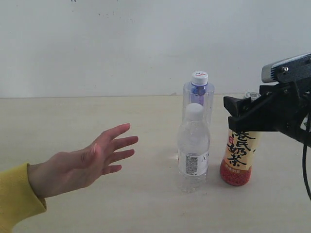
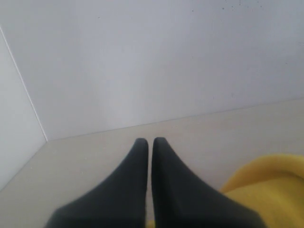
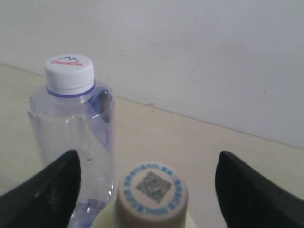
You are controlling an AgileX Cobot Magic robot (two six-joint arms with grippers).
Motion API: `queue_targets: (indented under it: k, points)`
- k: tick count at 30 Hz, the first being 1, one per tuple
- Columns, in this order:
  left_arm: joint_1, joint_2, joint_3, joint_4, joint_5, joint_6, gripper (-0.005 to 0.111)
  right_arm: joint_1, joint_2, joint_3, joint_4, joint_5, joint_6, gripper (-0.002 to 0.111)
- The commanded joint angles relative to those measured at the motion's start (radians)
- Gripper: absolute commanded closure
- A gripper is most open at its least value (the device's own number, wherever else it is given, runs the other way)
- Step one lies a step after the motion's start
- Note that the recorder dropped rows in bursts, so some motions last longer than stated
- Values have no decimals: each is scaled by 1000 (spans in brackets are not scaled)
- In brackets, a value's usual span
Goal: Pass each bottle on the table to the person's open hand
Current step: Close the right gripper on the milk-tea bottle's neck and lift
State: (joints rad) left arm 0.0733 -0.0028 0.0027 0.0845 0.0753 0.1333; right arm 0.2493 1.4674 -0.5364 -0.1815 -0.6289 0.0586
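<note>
Three bottles stand on the beige table (image 1: 73,121). The small clear white-capped bottle (image 1: 193,148) is in front, with the taller bluish bottle (image 1: 198,97) (image 3: 76,128) right behind it. The pale yellow tea bottle (image 1: 239,158) with black characters and a red base stands to the right. My right gripper (image 1: 238,112) (image 3: 148,166) is open, its black fingers (image 3: 47,190) wide on either side of the tea bottle's cap (image 3: 152,192), around the bottle's upper part. The person's open hand (image 1: 92,158) reaches in from the left. My left gripper (image 2: 150,141) is shut and holds nothing.
A white wall (image 1: 146,43) rises behind the table's far edge. The person's yellow sleeve (image 1: 14,199) (image 2: 270,185) is at the near left, close beside my left gripper. Bare tabletop lies between the hand and the bottles.
</note>
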Motion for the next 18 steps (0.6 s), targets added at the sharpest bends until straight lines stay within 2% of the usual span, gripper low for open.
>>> queue_targets:
  k: [1, 3, 5, 9, 16, 18]
  points:
    - [-1, 3, -3, 3, -9, 2, 103, 4, 11, -4, 5, -22, -9, 62]
    - [-1, 3, -3, 3, -9, 2, 103, 4, 9, -4, 5, -26, -9, 82]
    - [-1, 3, -3, 3, -9, 2, 103, 4, 9, -4, 3, -26, -9, 106]
    - [-1, 3, -3, 3, -9, 2, 103, 4, -9, -4, 3, -6, -7, 109]
    - [-1, 3, -3, 3, -9, 2, 103, 4, -198, -4, 43, 219, -59, 109]
    - [-1, 3, -3, 3, -9, 2, 103, 24, -301, -6, 35, 356, -1, 109]
